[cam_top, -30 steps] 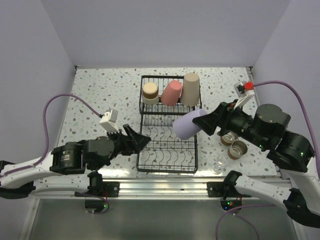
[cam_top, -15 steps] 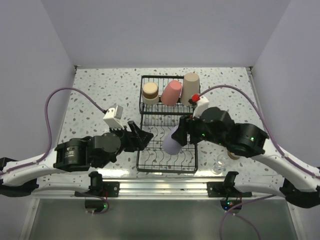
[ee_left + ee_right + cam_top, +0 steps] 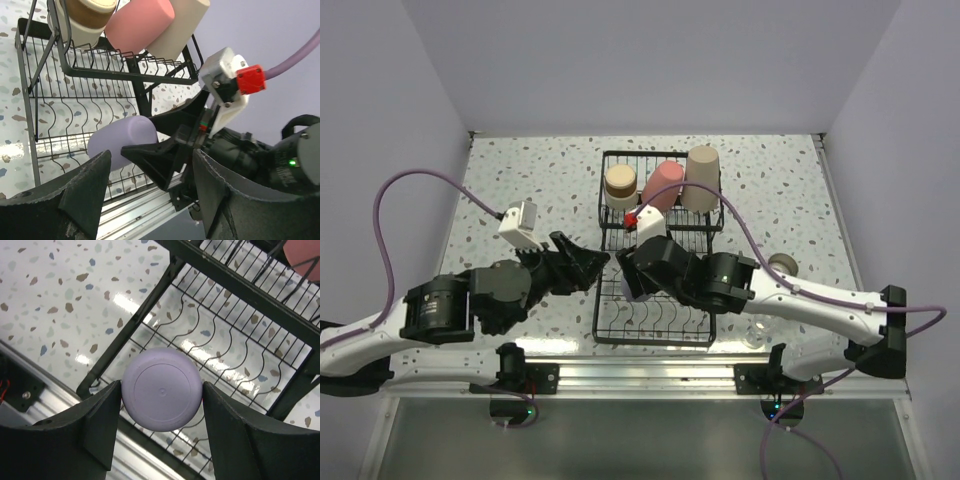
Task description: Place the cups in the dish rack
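Top external view has the arm bases at the near edge of the bench [image 3: 520, 170], and the dish rack [image 3: 660, 320] stands in the middle, with its lower section of curved tines toward the arms. Just off the near right corner of the dish rack a tiny clear glass [image 3: 757, 335] stands on the bench; it is faint and I cannot tell more about it.

Over the lower section, close to the left side of the dish rack, the right gripper [image 3: 630, 276] is clenched on the lavender cup [image 3: 122, 140]. The right wrist view shows the round flat end of this cup between the two black fingers [image 3: 95, 425], with the tines under it. The cup lies on its side. I cannot tell if it touches the wire.

The left gripper [image 3: 590, 265] hangs just beside the left edge of the dish rack, above the bench. Its fingers are spread apart and grasp nothing, and its camera looks across the tines at the lavender cup.

To the right of the dish rack, well apart from it, a short tan cup [image 3: 782, 263] is partly hidden behind the right arm.

At the far end of the dish rack, the raised basket carries four cups in one row: a tan-brown cup [image 3: 620, 183] stacked in a cream one on the left, a pink cup [image 3: 663, 183] tilted in the middle, and a tall beige cup [image 3: 701, 178] on the right.
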Motion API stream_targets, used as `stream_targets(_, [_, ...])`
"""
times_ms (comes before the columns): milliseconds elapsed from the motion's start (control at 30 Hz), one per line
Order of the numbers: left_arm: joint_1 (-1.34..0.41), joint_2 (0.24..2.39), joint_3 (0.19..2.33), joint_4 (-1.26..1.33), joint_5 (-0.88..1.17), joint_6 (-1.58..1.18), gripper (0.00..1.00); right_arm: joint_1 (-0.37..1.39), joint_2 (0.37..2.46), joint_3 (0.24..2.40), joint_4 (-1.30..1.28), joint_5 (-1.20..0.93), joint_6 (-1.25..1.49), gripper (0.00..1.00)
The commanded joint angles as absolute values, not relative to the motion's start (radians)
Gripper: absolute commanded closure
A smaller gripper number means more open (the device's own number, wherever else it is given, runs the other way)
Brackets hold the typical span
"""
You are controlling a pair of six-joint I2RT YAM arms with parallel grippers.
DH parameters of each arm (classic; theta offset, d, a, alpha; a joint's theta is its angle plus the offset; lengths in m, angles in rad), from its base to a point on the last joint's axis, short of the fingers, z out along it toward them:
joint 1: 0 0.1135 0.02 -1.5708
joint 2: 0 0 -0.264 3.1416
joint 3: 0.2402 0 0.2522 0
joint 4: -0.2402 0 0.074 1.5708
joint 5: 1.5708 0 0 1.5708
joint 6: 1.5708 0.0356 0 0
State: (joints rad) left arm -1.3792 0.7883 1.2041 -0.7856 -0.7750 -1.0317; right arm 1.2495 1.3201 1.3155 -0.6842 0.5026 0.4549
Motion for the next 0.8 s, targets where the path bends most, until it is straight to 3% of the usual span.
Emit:
stream_targets(0, [-1.378, 0.781, 1.250, -0.818, -0.825, -1.037, 0.31, 1.250, 1.359, 1.279, -0.485, 0.606, 0.410, 1.00])
stream_targets(433, [-1.378, 0.790, 1.328, -0.900, -0.844, -1.025, 0.30, 1.250, 1.581, 1.250, -0.319, 0.773, 0.436, 1.00])
stream_targets(767, [-1.378, 0.790, 1.321, -0.914, -0.841, -1.023, 0.30, 1.247, 1.666, 1.261, -0.291, 0.761, 0.524, 1.00])
